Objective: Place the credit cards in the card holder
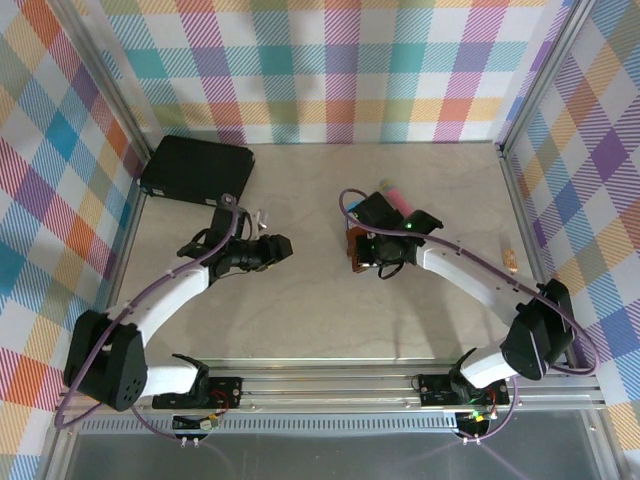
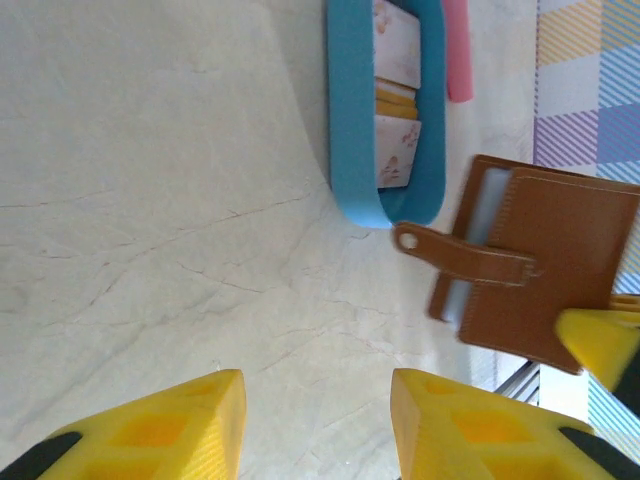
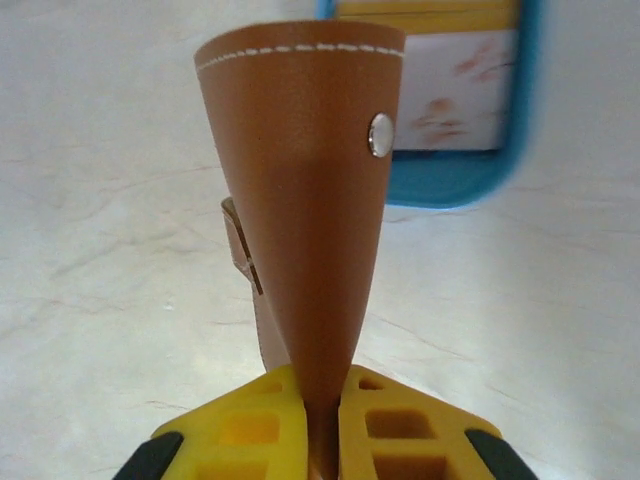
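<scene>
While the right hand [image 3: 322,405] is clamped on a flap of the card holder [image 3: 300,200] mid-frame, the credit cards [image 2: 397,55] sit in the blue tray [image 2: 350,120] up top and the left hand [image 2: 318,420] hangs apart, empty, so nothing's loaded yet.

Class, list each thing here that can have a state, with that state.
card holder, unsnapped, one flap pinched
right gripper, shut on the card holder
left gripper, open, empty
credit cards, lying in the blue tray
black case, closed
</scene>
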`<state>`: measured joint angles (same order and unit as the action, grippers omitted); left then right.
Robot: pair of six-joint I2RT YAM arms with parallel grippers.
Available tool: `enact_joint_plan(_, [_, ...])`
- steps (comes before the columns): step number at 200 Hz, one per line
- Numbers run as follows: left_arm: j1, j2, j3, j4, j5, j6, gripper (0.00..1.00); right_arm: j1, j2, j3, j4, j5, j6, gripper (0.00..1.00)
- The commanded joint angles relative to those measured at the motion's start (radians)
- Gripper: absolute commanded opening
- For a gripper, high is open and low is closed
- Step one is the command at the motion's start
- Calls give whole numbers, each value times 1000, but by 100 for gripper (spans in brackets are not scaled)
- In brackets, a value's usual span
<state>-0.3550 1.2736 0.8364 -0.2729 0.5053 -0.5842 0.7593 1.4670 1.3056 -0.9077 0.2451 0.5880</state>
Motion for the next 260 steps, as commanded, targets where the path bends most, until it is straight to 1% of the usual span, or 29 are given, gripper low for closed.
enact_joint_plan(1, [24,-68,63,-218,-27,72,43,97,71,149,-488,336,111,0])
enact_joint_plan(16, [38,-82,115,-324,-55,103,43,164,186,255,-672,435,223,0])
enact_joint_plan(23, [43,-85,137,-358,-59,122,43,188,247,299,-754,457,276,0])
enact_joint_plan(34, [49,-97,154,-390,-63,144,43,224,341,369,-855,507,345,0])
enact_joint_plan(40, [52,-105,156,-401,-66,153,43,243,386,394,-877,519,358,0])
enact_joint_plan(71, [77,-135,128,-401,-56,165,42,282,545,456,-873,498,387,0])
enact_joint_plan(101, [101,-150,104,-391,-49,149,40,305,647,497,-793,470,365,0])
enact_joint_plan(107, [102,-155,104,-393,-51,149,39,311,666,505,-783,436,366,0])
enact_joint_plan(150, [118,-188,107,-441,-81,153,39,327,762,512,-667,350,306,0])
enact_joint_plan(185, [131,-203,85,-439,-71,135,39,336,801,522,-561,259,260,0])
enact_joint_plan(215, [135,-221,88,-452,-84,132,39,340,820,541,-491,172,228,15])
enact_joint_plan(224, [138,-226,94,-461,-92,136,39,340,818,540,-462,145,219,23])
enact_joint_plan(237, [143,-229,97,-472,-99,142,40,340,812,544,-431,115,213,37])
enact_joint_plan(248, [147,-229,96,-476,-99,145,40,339,802,547,-409,99,210,45])
enact_joint_plan(260, [150,-227,94,-483,-99,151,41,340,780,542,-380,82,203,51])
